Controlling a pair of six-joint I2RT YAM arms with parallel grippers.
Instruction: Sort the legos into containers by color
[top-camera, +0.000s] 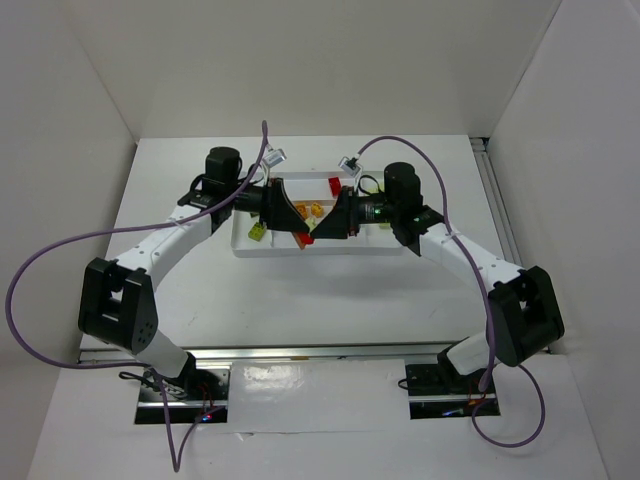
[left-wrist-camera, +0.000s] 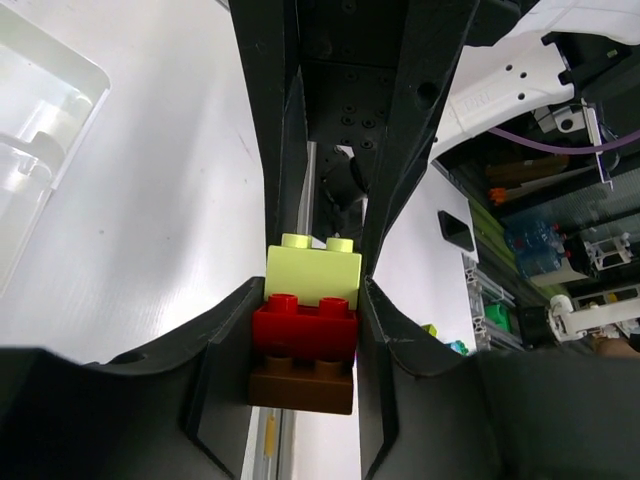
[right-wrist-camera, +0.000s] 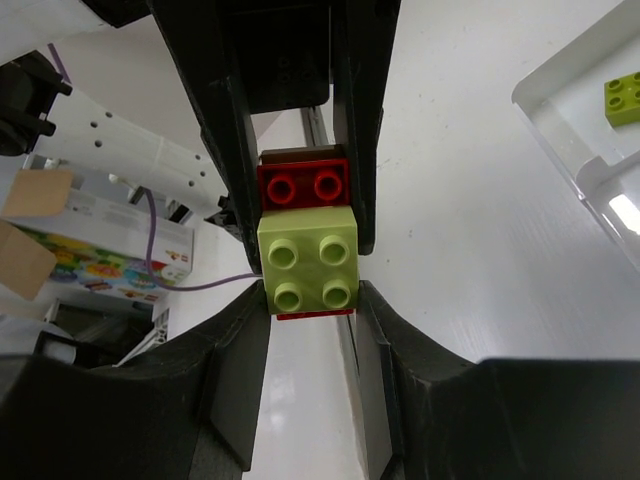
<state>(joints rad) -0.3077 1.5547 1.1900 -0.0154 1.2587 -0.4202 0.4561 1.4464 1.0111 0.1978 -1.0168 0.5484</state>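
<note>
Stacked block (top-camera: 307, 238) held in air over near rim of divided tray (top-camera: 370, 251), counter (top-camera: 300, 300) centre toward far edge. Left gripper (left-wrist-camera: 305, 340) jaws clamped on red brick (left-wrist-camera: 303, 328), brown brick (left-wrist-camera: 300, 385) beneath; right gripper (right-wrist-camera: 310, 295) jaws clamped on lime brick (right-wrist-camera: 307, 268). Stack's long axis runs jaw to jaw: separation likely needs straight opposite pull

Blurred printing on a colourful box (right-wrist-camera: 95, 262), left of the right gripper (right-wrist-camera: 312, 292), too small to read; nothing else legible.
</note>
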